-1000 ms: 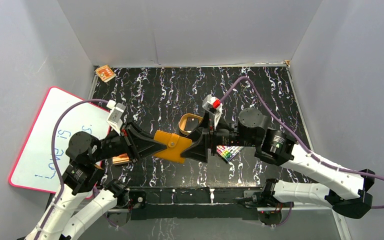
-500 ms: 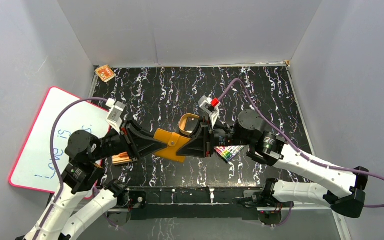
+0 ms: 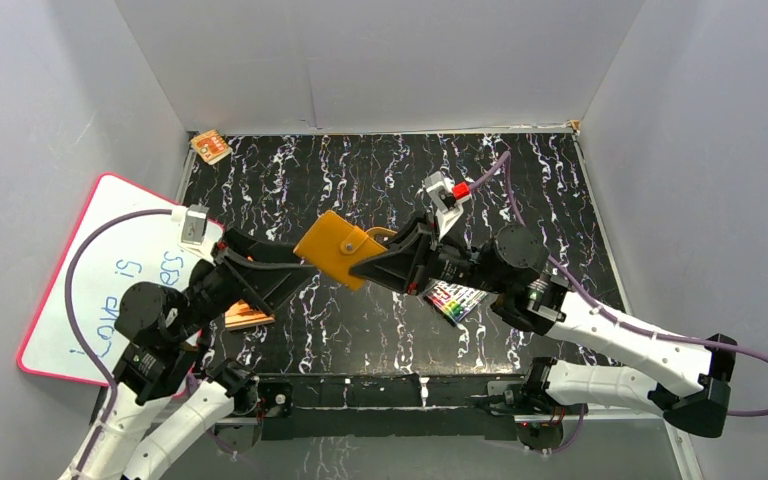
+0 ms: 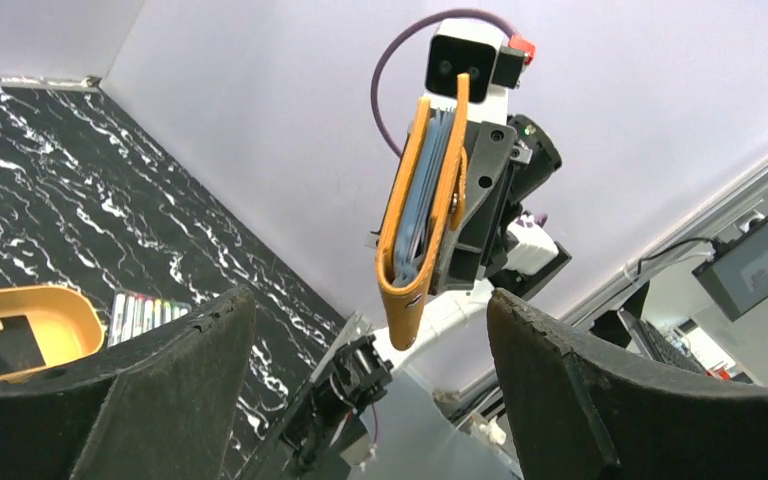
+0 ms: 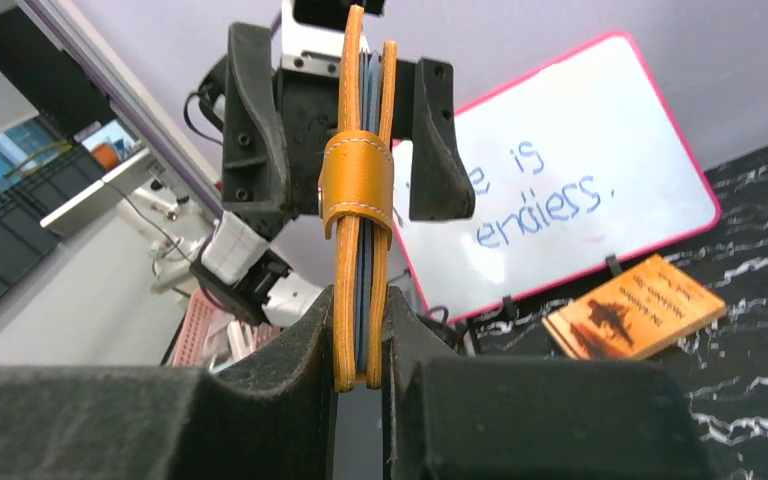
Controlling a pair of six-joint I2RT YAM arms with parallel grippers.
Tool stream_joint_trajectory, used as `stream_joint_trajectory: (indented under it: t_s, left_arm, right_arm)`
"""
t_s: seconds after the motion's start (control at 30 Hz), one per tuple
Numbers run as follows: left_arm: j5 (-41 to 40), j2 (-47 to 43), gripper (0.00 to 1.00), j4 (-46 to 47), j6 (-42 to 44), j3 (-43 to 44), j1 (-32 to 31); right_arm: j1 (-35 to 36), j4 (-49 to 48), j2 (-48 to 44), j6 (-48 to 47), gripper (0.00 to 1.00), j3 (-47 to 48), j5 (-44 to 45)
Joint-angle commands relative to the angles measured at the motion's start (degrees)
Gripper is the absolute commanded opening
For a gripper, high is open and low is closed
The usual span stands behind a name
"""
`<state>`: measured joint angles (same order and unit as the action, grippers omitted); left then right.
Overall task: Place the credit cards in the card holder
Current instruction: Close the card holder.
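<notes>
The card holder [image 3: 338,248], an orange wallet folded shut with its tab across the edge, hangs above the table's middle. My right gripper [image 3: 375,262] is shut on its right end; in the right wrist view the fingers [image 5: 305,345] clamp both orange covers [image 5: 358,180], light blue between them. My left gripper [image 3: 272,272] stands open just left of the wallet, clear of it. In the left wrist view the wallet [image 4: 415,210] hangs beyond the wide-apart left gripper [image 4: 368,300]. A black rectangle [image 4: 0,345], seemingly a credit card, lies in the tan tray [image 4: 60,310].
A pink-framed whiteboard [image 3: 110,280] leans at the left, with an orange printed booklet [image 3: 245,318] beside it. A pack of coloured markers [image 3: 457,300] lies under my right arm. The tan tray [image 3: 388,234] is mostly hidden behind the wallet. A small orange item [image 3: 210,147] sits at the back left corner.
My right gripper shut on the wallet. The left gripper then let go, opened and drew back to the left. The wallet rose and shifted towards the back left.
</notes>
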<state>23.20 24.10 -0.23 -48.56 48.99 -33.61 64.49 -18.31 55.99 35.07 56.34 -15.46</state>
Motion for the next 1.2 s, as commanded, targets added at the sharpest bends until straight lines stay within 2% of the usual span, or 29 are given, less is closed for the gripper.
stream_joint_trajectory:
  t_s: [0.0, 0.27, 0.43, 0.6, 0.7, 0.8, 0.83, 0.9, 1.07, 1.17]
  left_arm:
    - [-1.8, 3.0, 0.83, 10.8, -1.9, -0.3, -0.1]
    - [-0.9, 9.7, 0.81, 22.4, -3.7, 0.0, -0.1]
    - [0.9, 12.0, 0.76, 26.6, -4.0, 0.8, -0.1]
    - [1.3, 12.2, 0.70, 26.7, -4.6, 0.6, -0.2]
    - [1.3, 11.6, 0.61, 27.1, -4.9, -0.1, -0.1]
    - [1.8, 11.6, 0.41, 26.5, -4.5, -0.3, -0.1]
    - [2.0, 11.5, 0.40, 26.3, -4.3, -0.2, -0.1]
    - [2.3, 11.5, 0.39, 26.3, -4.4, -0.2, -0.1]
    - [3.2, 11.6, 0.44, 26.5, -4.7, -0.3, -0.2]
    - [3.8, 11.6, 0.39, 27.4, -5.0, -0.6, -0.1]
  right_arm:
    - [-0.1, -13.9, 1.8, 0.7, 0.00, 1.5, 3.5]
    - [-0.1, -28.7, 4.4, 4.9, 0.00, -1.7, 4.5]
    - [-0.1, -30.7, 5.3, 6.1, 0.00, -2.1, 4.8]
    - [-0.1, -31.6, 5.4, 6.3, 0.00, -2.7, 5.4]
    - [-0.1, -32.1, 5.2, 6.4, 0.00, -3.6, 6.4]
    - [-0.1, -32.6, 5.3, 6.3, 0.00, -4.0, 6.1]
    - [-0.1, -32.5, 5.5, 6.2, 0.00, -4.0, 5.9]
    - [-0.2, -32.5, 5.6, 6.3, 0.00, -4.0, 5.8]
    - [-0.2, -32.5, 5.6, 6.5, 0.00, -4.3, 6.2]
    - [-0.2, -32.8, 5.7, 6.9, 0.00, -4.6, 6.2]
